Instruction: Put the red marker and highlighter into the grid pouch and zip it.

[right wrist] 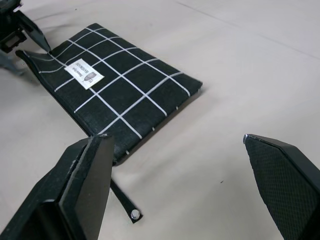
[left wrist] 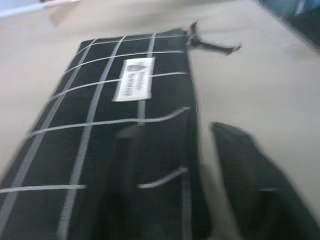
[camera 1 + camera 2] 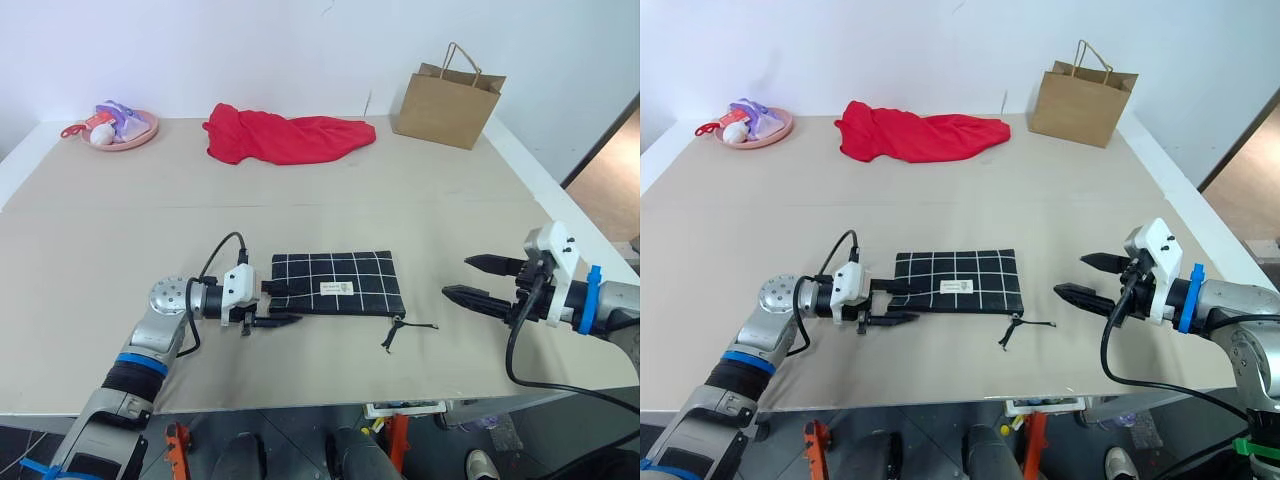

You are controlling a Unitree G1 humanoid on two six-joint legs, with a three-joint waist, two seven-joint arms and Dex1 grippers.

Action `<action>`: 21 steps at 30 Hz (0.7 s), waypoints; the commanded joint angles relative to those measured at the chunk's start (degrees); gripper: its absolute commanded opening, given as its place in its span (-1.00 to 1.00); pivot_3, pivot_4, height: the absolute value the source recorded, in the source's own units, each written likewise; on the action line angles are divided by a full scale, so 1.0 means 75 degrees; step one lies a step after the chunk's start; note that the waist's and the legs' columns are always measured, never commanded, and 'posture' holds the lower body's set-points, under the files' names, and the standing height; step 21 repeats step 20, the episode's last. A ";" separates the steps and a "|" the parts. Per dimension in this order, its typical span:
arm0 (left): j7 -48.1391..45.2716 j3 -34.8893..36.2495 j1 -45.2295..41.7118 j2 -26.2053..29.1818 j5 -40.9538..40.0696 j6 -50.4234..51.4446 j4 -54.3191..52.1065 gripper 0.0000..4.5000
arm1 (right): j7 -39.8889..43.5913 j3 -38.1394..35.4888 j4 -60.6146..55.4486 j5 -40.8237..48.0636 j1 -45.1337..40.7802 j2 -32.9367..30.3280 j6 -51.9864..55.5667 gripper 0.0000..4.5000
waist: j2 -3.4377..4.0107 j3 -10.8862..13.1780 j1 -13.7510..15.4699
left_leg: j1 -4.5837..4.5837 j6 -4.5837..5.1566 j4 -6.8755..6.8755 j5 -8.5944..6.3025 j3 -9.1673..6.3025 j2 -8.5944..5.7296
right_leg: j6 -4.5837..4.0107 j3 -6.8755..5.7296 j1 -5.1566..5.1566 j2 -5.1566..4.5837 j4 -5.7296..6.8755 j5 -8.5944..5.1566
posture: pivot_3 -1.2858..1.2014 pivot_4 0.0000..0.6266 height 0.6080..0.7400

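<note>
The grid pouch [image 3: 338, 283] lies flat near the table's front edge, white label up. Its zip pull cord [image 3: 400, 330] trails off the near right corner. My left gripper [image 3: 278, 305] is at the pouch's left end, open. One finger lies over the pouch's near left corner and the other beside its front edge, as the left wrist view shows at the gripper [image 2: 195, 170]. My right gripper [image 3: 457, 277] hovers open and empty to the right of the pouch, pointing at it, apart from the cord [image 1: 125, 200]. The red marker and highlighter are out of view.
A red cloth [image 3: 285, 137] lies at the back middle. A brown paper bag [image 3: 447, 103] stands at the back right. A pink plate [image 3: 118, 127] with small toys sits at the back left. The table's front edge runs just below both grippers.
</note>
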 commanded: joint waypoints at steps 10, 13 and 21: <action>0.3600 0.3038 0.1052 0.1180 -0.3154 0.6152 -0.3280 0.83 | 0.0115 -0.0630 0.0460 -0.0173 0.0445 0.0042 -0.1109 1.00 | -0.0001 0.0001 -0.0026 | 0.0039 0.0001 -0.0009 -0.0001 -0.0004 0.0012 | -0.0003 -0.0004 0.0026 0.0007 0.0005 -0.0004 | 0.03 -0.52 1.00; 0.3836 0.3648 0.1625 0.1564 -0.3423 0.6583 -0.3646 0.83 | 0.0138 -0.0664 0.0706 -0.0202 0.0539 0.0057 -0.1256 1.00 | -0.0002 0.0003 -0.0022 | 0.0046 0.0000 -0.0013 -0.0001 0.0002 0.0012 | -0.0007 0.0000 0.0028 0.0005 0.0004 -0.0008 | 0.03 -0.52 1.00; 0.4132 0.4268 0.2245 0.1766 -0.3466 0.6592 -0.3866 0.83 | 0.0115 -0.0324 0.1309 -0.0363 0.0160 0.0128 -0.1500 1.00 | -0.0007 0.0007 -0.0004 | 0.0082 -0.0001 -0.0012 -0.0001 0.0005 0.0005 | -0.0016 0.0001 0.0060 -0.0003 0.0004 -0.0011 | 0.03 -0.52 1.00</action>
